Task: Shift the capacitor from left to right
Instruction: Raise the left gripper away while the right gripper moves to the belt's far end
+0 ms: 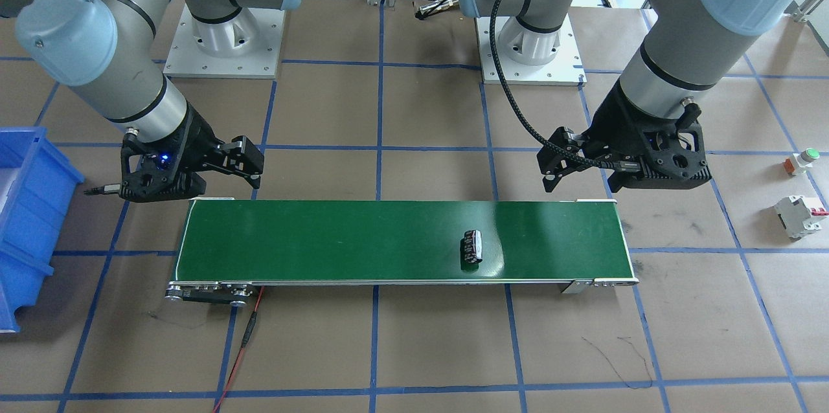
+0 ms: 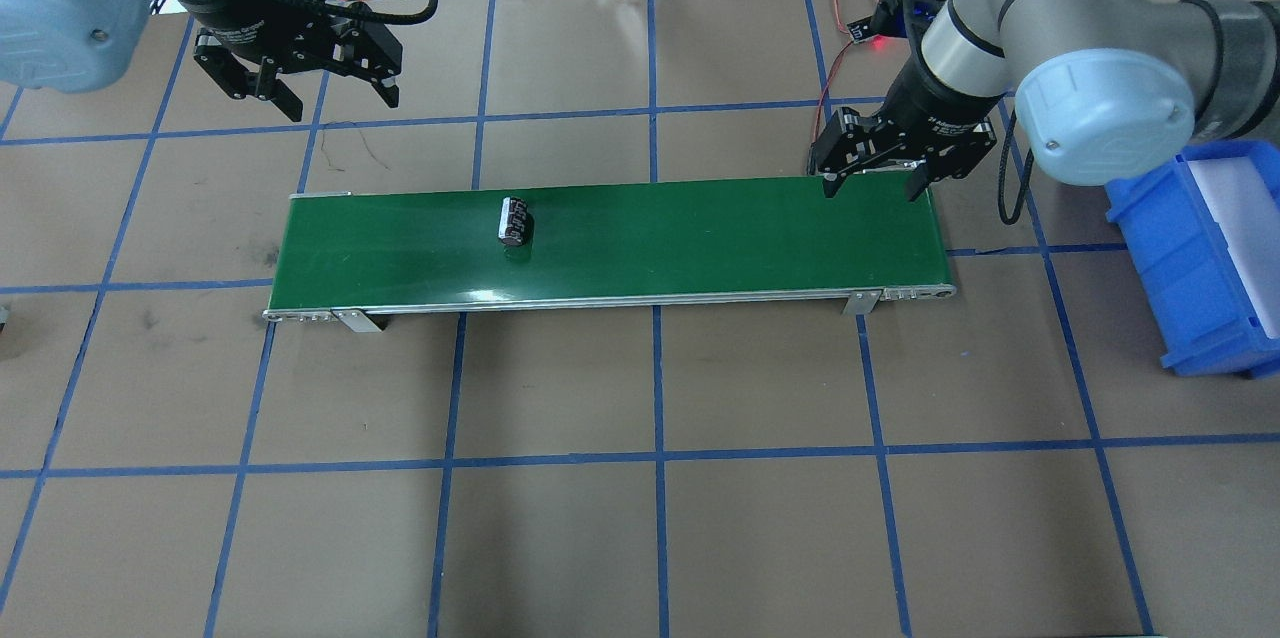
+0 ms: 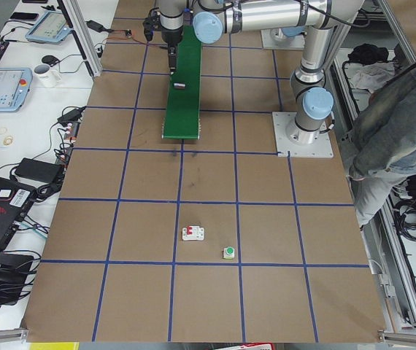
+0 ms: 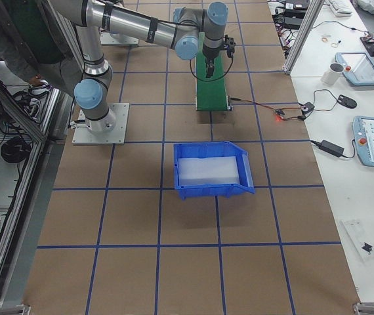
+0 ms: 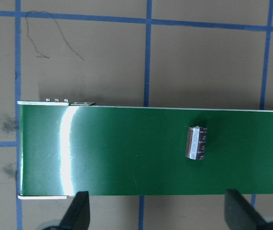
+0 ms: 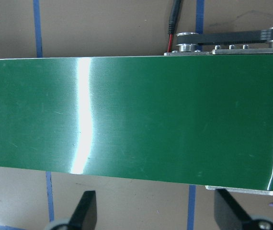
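Black fingers (image 5: 79,213) of the left hand (image 5: 156,206) edge the left wrist view's bottom, spread wide and holding nothing, beside a long green conveyor belt (image 5: 127,153). The stubby black silver-striped capacitor (image 5: 196,143) lies on its side on that belt. Right wrist view: the right hand (image 6: 158,211), likewise released, hangs at the belt's other end. Overhead, the capacitor rests on the belt's left part, and the belt sits on a brown tabletop (image 2: 640,518) gridded with blue tape (image 2: 658,368).
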### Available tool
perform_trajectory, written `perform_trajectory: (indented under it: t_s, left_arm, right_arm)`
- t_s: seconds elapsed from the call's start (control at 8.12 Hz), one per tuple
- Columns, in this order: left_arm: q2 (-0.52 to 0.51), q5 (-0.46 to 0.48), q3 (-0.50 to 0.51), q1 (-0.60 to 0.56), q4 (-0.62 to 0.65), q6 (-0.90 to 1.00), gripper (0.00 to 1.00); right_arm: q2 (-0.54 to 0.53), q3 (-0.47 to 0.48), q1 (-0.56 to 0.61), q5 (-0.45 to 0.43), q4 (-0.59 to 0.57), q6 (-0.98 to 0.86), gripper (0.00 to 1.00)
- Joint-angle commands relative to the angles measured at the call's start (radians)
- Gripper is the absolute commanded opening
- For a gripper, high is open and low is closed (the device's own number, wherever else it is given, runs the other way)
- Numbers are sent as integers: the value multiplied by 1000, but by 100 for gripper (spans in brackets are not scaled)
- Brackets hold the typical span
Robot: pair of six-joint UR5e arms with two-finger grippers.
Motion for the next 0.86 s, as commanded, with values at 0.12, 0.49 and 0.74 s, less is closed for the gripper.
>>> perform_trajectory:
  t_s: [0.12, 0.49, 0.74]
  left_arm:
    - [19, -72, -5, 1, -3, -33, 100]
    - [29, -9, -6, 1, -20, -33, 100]
    - [41, -1, -5, 1, -108, -32, 100]
  right_arm:
    - [31, 36, -3, 39, -56, -1, 88]
    - [47, 36, -14, 65, -66, -1, 86]
    - [58, 36, -26, 98, -72, -5, 83]
